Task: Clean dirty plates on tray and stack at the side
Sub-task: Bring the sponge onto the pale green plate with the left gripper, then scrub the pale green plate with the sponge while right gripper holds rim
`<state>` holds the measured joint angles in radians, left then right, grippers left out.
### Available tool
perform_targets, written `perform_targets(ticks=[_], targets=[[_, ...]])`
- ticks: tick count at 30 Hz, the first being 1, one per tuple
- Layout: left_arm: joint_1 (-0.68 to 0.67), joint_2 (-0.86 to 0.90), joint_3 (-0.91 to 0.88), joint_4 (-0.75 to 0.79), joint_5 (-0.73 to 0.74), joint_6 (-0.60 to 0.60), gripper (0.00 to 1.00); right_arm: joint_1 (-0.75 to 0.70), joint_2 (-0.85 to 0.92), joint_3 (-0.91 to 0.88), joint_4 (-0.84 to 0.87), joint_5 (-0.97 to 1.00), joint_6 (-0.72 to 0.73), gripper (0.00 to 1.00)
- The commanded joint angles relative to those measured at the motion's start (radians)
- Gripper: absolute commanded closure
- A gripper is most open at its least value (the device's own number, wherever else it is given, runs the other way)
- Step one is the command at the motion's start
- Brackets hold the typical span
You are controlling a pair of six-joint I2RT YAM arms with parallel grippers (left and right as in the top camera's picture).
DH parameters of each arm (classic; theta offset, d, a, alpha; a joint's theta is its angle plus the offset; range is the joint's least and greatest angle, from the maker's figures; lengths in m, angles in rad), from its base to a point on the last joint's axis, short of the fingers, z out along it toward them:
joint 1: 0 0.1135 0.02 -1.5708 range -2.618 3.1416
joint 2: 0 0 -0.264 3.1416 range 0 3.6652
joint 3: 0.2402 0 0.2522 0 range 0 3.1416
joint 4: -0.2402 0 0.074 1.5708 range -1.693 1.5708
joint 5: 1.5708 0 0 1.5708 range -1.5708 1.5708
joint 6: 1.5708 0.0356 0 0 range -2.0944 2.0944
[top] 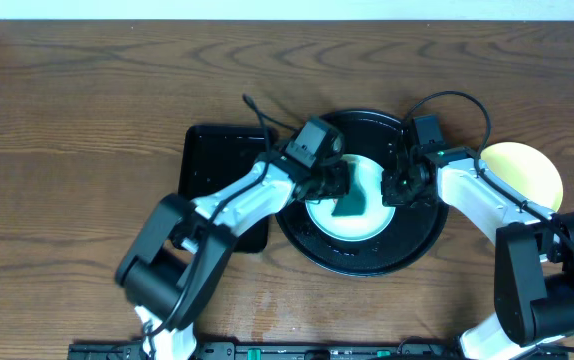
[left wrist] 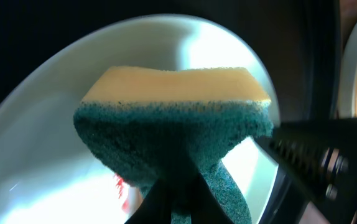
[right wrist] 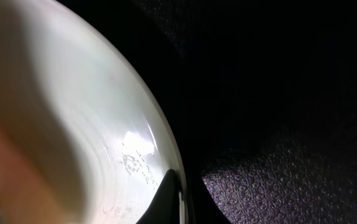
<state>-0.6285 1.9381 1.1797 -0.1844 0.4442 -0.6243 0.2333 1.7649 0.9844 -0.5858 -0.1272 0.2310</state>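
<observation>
The round black tray [top: 422, 235] sits mid-table with one mint-blue plate [top: 367, 225] on it. My left gripper [top: 339, 188] is shut on a sponge [top: 348, 206], yellow on one side and green on the other, and presses it on the plate. In the left wrist view the sponge [left wrist: 172, 118] covers the plate's [left wrist: 35, 155] middle, with a red smear [left wrist: 120, 184] beside its lower edge and the jaws [left wrist: 178, 202] below. My right gripper [top: 395, 188] is shut on the plate's right rim; its fingers [right wrist: 180, 199] pinch the rim [right wrist: 135, 124]. A pale yellow plate [top: 527, 172] lies on the wood at the right. A second mint plate does not show.
A smaller rectangular black tray [top: 217, 165] lies left of the round tray, partly under my left arm. Cables run above the round tray's back edge. The brown wood-grain tabletop [top: 87, 120] stretches out on the left and at the back.
</observation>
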Motion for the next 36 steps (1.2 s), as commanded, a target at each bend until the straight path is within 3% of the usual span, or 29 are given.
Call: perform_targets(ticks=[1, 6, 15, 19, 24, 30, 36], targets=[[0.001, 0.062, 0.048, 0.001, 0.045, -0.022, 0.93, 0.021, 0.014, -0.019, -0.005, 0.01, 0.008, 0.99], [0.008, 0.135, 0.048, -0.101, -0.048, -0.003, 0.93, 0.024, 0.014, -0.019, -0.005, 0.01, 0.008, 0.99], [0.036, 0.136, 0.158, -0.473, -0.465, 0.075, 0.93, 0.024, 0.014, -0.019, -0.008, 0.01, 0.008, 0.99], [0.035, 0.136, 0.229, -0.591, -0.547, 0.093, 0.93, 0.024, 0.014, -0.019, -0.008, 0.01, 0.008, 0.99], [0.023, 0.146, 0.232, -0.563, -0.482, 0.092, 0.93, 0.024, 0.014, -0.019, -0.008, 0.011, 0.007, 0.99], [-0.035, 0.187, 0.232, -0.388, -0.145, 0.041, 0.93, 0.023, 0.014, -0.019, -0.008, 0.018, 0.007, 0.99], [-0.107, 0.221, 0.232, -0.284, 0.016, -0.024, 0.92, 0.023, 0.014, -0.019, -0.009, 0.017, 0.008, 0.99]])
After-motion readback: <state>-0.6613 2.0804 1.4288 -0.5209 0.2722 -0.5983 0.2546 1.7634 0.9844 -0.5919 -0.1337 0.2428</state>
